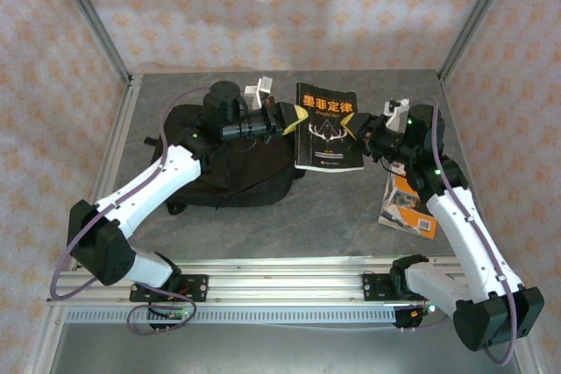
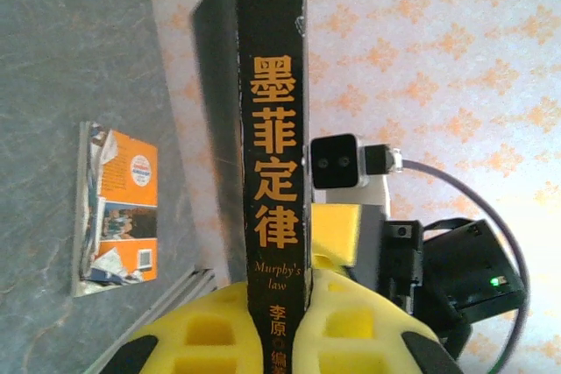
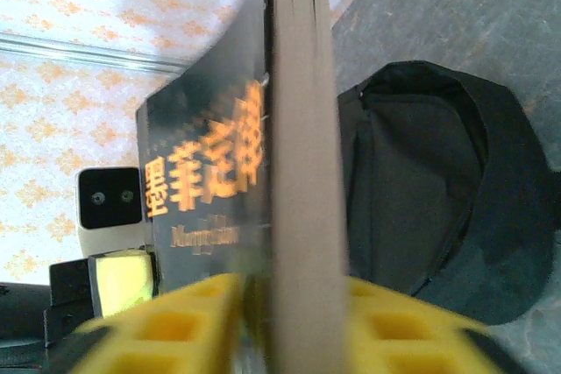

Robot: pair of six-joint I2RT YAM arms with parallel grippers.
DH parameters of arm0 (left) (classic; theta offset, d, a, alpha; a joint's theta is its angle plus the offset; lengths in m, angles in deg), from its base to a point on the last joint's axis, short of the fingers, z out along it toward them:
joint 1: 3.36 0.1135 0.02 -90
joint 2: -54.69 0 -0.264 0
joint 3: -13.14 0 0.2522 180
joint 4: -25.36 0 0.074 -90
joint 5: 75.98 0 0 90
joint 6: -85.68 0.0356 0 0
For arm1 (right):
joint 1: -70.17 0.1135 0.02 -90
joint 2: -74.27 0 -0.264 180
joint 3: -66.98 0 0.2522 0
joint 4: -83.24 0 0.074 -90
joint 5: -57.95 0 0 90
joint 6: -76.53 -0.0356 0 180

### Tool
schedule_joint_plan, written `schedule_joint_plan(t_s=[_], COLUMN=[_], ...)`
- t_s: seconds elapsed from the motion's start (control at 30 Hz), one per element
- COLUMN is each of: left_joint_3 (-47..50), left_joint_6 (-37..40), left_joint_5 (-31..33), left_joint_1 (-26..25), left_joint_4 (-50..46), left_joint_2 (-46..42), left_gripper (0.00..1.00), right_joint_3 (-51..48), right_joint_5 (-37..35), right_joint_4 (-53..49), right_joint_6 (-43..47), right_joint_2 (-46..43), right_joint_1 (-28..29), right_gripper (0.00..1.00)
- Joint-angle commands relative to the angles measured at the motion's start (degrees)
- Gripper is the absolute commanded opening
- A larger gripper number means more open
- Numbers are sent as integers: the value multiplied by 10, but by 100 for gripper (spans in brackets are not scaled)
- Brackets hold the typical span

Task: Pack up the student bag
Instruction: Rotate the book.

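The student bag [image 1: 254,172], a large black soft fabric backpack with a rounded top, lay flat on the grey stone-patterned table [image 1: 324,216]. It sat left of centre, with the left arm reaching across above it. Just to its right in the overhead view, a black paperback book with an orange Chinese title [image 1: 329,129] was held up off the table between the two arms, front cover facing the overhead camera.

The left claw [image 1: 296,118] was closed tight on the book's spine side. In the left wrist view its yellow fingers [image 2: 351,330] pressed against both faces of the book [image 2: 272,129], the spine lettering running straight up from between them.

The right claw [image 1: 354,125] met the book from the opposite side, at the page edge. In the right wrist view its yellow fingers [image 3: 193,313] sat close on either side of the cream page block [image 3: 298,129] (whether they actually gripped it or stood slightly off it, I could not tell). In that view the student bag [image 3: 421,190] lay on the table beyond the book.

A second book, thin with an orange cover [image 1: 408,206], lay flat on the table beside the right arm, well apart from the bag. It also appeared in the left wrist view [image 2: 123,208], lying on the grey surface [image 2: 53,59].
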Motion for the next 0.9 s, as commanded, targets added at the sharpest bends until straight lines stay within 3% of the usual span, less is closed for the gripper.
schedule_joint_plan(t_s=[0.0, 0.07, 0.17, 0.5, 0.63, 0.77, 0.87], left_joint_3=[-52, -76, -91, -107, -114, -102, -87], left_joint_6=[75, 123, 150, 149, 142, 97, 63], left_joint_5=[-1, 14, 34, 38, 36, 12, -2], left_joint_1=[-5, -6, -7, -24, -24, -24, -25], left_joint_4=[-55, -126, -186, -213, -199, -143, -99], left_joint_2=[-8, -9, -7, 15, 13, 15, 17], left_gripper=[0, 0, 0, 0, 0, 12, 15], right_joint_3=[21, 25, 27, 5, 23, 17, 14], right_joint_5=[9, 16, 31, 65, 48, 42, 40], right_joint_4=[-18, -17, -7, 82, 25, 16, 11], right_joint_6=[19, 19, 14, -43, -4, 5, 13], right_joint_2=[-12, -14, -15, -15, -15, -16, -17], right_joint_1=[5, 5, 5, 7, 7, 7, 7], right_gripper=[62, 72, 75, 59, 43, 17, 6])
